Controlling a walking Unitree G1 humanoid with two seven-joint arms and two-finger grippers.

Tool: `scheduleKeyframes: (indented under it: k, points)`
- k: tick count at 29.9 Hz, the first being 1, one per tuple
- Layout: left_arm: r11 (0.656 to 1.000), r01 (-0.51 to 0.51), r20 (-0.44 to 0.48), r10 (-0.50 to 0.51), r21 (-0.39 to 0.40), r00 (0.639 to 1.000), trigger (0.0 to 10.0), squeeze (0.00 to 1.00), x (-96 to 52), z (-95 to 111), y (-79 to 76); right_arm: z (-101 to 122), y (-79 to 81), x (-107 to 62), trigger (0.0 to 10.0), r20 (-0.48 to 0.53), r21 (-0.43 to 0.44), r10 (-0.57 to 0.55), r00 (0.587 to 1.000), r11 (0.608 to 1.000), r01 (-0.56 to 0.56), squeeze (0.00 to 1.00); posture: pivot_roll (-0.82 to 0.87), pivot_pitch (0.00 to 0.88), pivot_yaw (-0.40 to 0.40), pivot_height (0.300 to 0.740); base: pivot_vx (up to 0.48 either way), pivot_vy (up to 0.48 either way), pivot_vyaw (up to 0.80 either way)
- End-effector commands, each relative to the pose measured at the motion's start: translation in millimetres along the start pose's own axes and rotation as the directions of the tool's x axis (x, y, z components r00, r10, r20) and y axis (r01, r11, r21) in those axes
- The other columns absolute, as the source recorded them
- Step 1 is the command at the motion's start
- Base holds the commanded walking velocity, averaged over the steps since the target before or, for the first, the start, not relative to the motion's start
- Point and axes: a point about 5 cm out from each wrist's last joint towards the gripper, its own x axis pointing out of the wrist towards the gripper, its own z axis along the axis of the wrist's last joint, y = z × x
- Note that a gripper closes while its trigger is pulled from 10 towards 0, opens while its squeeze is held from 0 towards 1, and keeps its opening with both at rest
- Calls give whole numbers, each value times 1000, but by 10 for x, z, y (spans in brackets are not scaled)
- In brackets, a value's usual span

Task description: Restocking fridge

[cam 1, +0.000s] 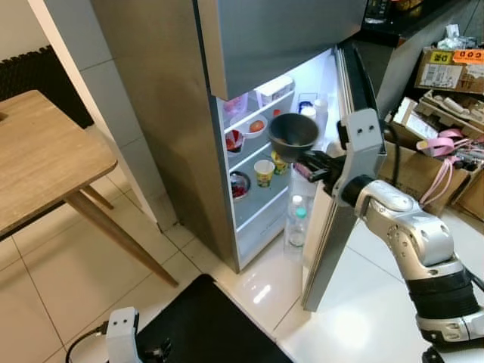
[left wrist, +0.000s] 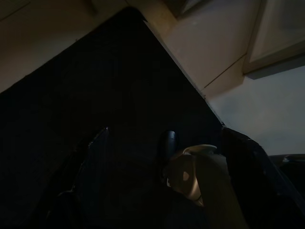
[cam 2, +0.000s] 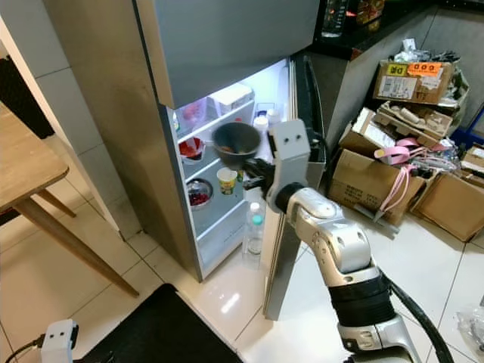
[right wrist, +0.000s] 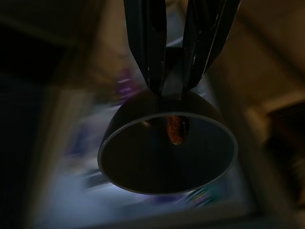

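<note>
1. the fridge (cam 1: 151, 113) stands open, smooth grey steel, its shelves crowded with cups and bowls.
2. your right gripper (cam 1: 311, 161) is pinched on the handle of a dark round bowl (cam 1: 293, 134), held before the shelves' front edge.
3. that thin handle grip could slip, and a tilt would spill the reddish bit inside.
4. the left gripper (left wrist: 167, 157) hangs idle.

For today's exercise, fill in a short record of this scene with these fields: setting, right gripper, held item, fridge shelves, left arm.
setting: fridge with its lower door open
right gripper: right gripper shut on the bowl's handle, held up before the open compartment
held item: dark bowl
fridge shelves: yellow cup, small bowls, bottles lower down
left arm: left gripper hangs idle over a black mat
</note>
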Motion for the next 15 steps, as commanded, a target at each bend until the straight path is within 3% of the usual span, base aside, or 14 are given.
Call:
scheduleKeyframes:
  k: [1, 5, 8, 9, 10, 11, 12, 13, 15]
  points:
    - [1000, -1, -27, 1, -11, 1000, 10000, 0, -13, -102, -29, 78, -127, 12, 10000, 48, -11, -80, 996, 997, 81, 0, -166, 35, 34, 740, 0, 0, 0]
    - [1000, -2, -27, 1, -14, 1000, 10000, 0, -13, -108, -33, 98, -313, -4, 10000, 72, -23, -177, 982, 984, 179, 0, -162, 32, 34, 740, 0, 0, 0]
    - [1000, -2, -23, 1, -20, 1000, 10000, 0, -7, -106, -43, 125, -701, -102, 10000, 90, -29, -334, 938, 941, 338, 0, -161, 30, 34, 740, 0, 0, 0]
    - [1000, -2, -23, 1, -20, 1000, 10000, 0, -7, -106, -43, 125, -701, -102, 10000, 90, -29, -334, 938, 941, 338, 0, -161, 30, 34, 740, 0, 0, 0]
    - [1000, -2, -23, 2, -21, 1000, 10000, 0, -5, -106, -46, 123, -807, -139, 10000, 91, -37, -373, 923, 925, 377, 0, -162, 29, 34, 740, 0, 0, 0]
    - [1000, -2, -21, 2, -23, 1000, 10000, 0, -2, -104, -50, 102, -984, -219, 10000, 83, -56, -428, 900, 899, 433, 0, -163, 30, 35, 740, 0, 0, 0]
    - [1000, -2, -21, 2, -23, 1000, 10000, 0, -2, -104, -50, 102, -984, -219, 10000, 83, -56, -428, 900, 899, 433, 0, -163, 30, 35, 740, 0, 0, 0]
    - [1000, 0, -19, 0, -25, 1000, 10000, 0, -1, -102, -53, 68, -1158, -315, 10000, 71, -74, -489, 870, 867, 493, 0, -163, 30, 35, 740, 0, 0, 0]
    - [1000, 1, -18, -1, -25, 1000, 10000, 0, 1, -101, -56, 48, -1234, -361, 10000, 62, -88, -510, 858, 854, 513, 0, -162, 28, 35, 740, 0, 0, 0]
